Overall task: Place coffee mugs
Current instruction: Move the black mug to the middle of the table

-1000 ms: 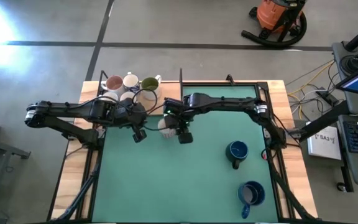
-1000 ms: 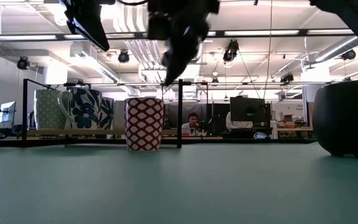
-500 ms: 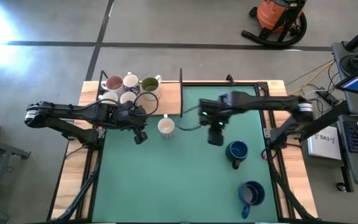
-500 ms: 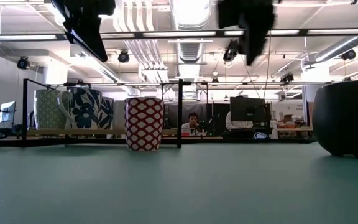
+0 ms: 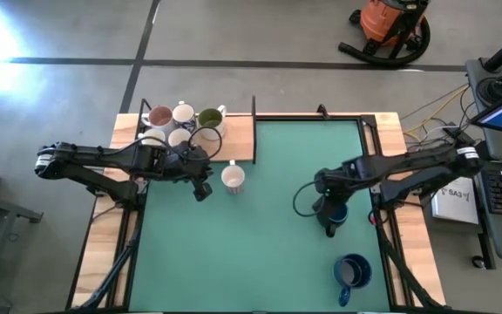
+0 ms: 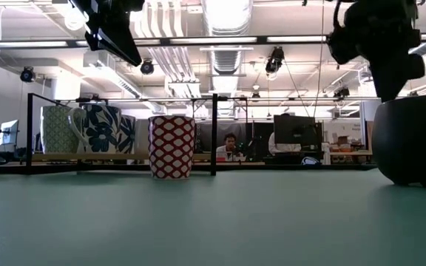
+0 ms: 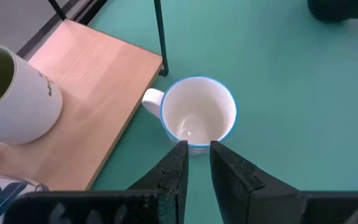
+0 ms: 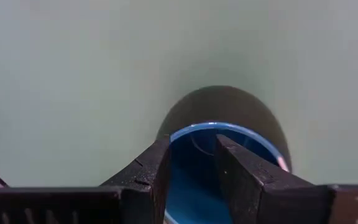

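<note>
A white mug with a red lattice pattern [image 5: 233, 178] [image 6: 171, 146] stands upright on the green mat next to the wooden board. My left gripper [image 5: 201, 188] [image 7: 196, 149] hangs above it on its left side, open by a narrow gap and clear of its rim. My right gripper [image 5: 325, 194] [image 8: 192, 152] is open and points down over a dark blue mug [image 5: 333, 212] [image 6: 418, 140], its fingertips at about rim height on the mug's left side. A second dark blue mug [image 5: 352, 272] stands near the near right corner. Several mugs, one olive-green [image 5: 210, 118], stand on the board.
The wooden board [image 5: 238, 139] at the far left carries a thin black frame with an upright post [image 6: 214, 133] just right of the patterned mug. The green mat [image 5: 251, 253] lies bare through its middle and near left. A person sits at a desk [image 6: 230, 145] in the room beyond.
My right gripper has left the patterned mug and swung toward the table's right and near edges, ending lower, over the dark blue mug. The patterned mug has stayed standing where it was.
</note>
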`<state>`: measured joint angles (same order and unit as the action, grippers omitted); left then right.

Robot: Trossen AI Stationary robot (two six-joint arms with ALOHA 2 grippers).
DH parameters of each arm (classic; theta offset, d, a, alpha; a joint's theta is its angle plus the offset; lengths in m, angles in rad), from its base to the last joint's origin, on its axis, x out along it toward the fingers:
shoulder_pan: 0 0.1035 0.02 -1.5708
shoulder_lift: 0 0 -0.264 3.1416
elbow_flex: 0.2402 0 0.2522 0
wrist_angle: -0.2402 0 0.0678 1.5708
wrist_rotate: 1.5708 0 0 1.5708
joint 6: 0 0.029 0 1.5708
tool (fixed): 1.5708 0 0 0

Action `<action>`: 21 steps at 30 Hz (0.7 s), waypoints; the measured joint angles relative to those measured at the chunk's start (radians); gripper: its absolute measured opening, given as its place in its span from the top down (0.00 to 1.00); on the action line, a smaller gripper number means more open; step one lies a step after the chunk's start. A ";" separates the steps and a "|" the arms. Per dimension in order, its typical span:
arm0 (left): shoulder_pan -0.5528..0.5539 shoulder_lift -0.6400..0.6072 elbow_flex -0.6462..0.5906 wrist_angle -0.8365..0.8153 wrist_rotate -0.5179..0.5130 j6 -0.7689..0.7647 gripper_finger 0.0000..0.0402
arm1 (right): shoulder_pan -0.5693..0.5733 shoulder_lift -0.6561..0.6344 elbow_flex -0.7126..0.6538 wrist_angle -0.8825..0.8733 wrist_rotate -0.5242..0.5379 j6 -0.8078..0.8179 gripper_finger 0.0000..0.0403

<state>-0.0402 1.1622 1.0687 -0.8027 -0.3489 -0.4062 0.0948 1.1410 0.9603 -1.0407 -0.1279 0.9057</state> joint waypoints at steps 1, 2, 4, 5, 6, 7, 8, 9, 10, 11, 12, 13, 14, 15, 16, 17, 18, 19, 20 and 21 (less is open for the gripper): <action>0.000 0.000 0.000 0.004 0.000 0.000 0.88 | 0.006 -0.011 -0.016 0.020 0.000 0.028 0.72; 0.000 0.000 0.000 0.004 0.000 0.000 0.88 | 0.012 -0.021 -0.030 0.045 0.001 0.055 0.72; 0.000 0.000 0.000 0.003 0.000 0.000 0.88 | 0.022 -0.032 -0.051 0.083 0.000 0.103 0.71; 0.000 0.000 0.000 0.003 0.000 0.000 0.88 | 0.025 -0.034 -0.059 0.095 0.000 0.121 0.70; 0.000 0.000 0.000 0.003 0.000 0.000 0.88 | 0.028 -0.034 -0.068 0.099 -0.001 0.134 0.69; 0.000 0.000 0.000 0.003 0.000 0.000 0.88 | 0.030 -0.031 -0.077 0.100 -0.001 0.146 0.69; 0.000 0.000 0.000 0.002 0.000 0.001 0.88 | 0.033 -0.027 -0.086 0.106 -0.001 0.154 0.68; 0.000 0.000 0.000 0.002 0.000 0.002 0.88 | 0.038 -0.024 -0.094 0.118 -0.001 0.161 0.68; 0.000 0.000 0.000 0.000 0.000 0.002 0.88 | 0.042 -0.018 -0.104 0.129 0.001 0.170 0.67; 0.000 0.000 0.000 -0.001 0.000 0.003 0.88 | 0.047 -0.011 -0.112 0.143 0.000 0.172 0.67; 0.000 0.000 0.000 -0.002 0.000 0.005 0.88 | 0.051 -0.004 -0.120 0.155 -0.001 0.173 0.67; 0.000 0.000 0.000 -0.004 0.000 0.009 0.88 | 0.056 0.004 -0.125 0.169 -0.002 0.172 0.67; 0.000 0.000 0.000 -0.005 0.000 0.012 0.88 | 0.060 0.013 -0.130 0.181 -0.002 0.172 0.68; 0.000 0.000 0.000 -0.004 0.000 0.015 0.88 | 0.064 0.023 -0.130 0.189 -0.002 0.170 0.68; 0.000 0.000 0.000 -0.005 0.000 0.015 0.88 | 0.067 0.032 -0.130 0.193 -0.002 0.167 0.69; 0.000 0.000 0.000 -0.005 0.000 0.015 0.88 | 0.070 0.043 -0.130 0.196 -0.002 0.161 0.70; 0.000 0.000 0.000 -0.005 0.000 0.015 0.88 | 0.072 0.054 -0.130 0.196 -0.001 0.153 0.71; 0.000 0.000 0.000 -0.005 0.000 0.015 0.88 | 0.074 0.067 -0.130 0.199 -0.002 0.147 0.73; 0.000 0.000 0.000 -0.005 0.000 0.015 0.88 | 0.074 0.079 -0.130 0.204 -0.004 0.138 0.75; 0.000 0.000 0.000 -0.005 0.000 0.015 0.88 | 0.074 0.091 -0.130 0.209 -0.005 0.128 0.76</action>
<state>-0.0402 1.1625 1.0687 -0.8080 -0.3487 -0.3908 0.1684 1.2315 0.8306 -0.8316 -0.1325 1.0336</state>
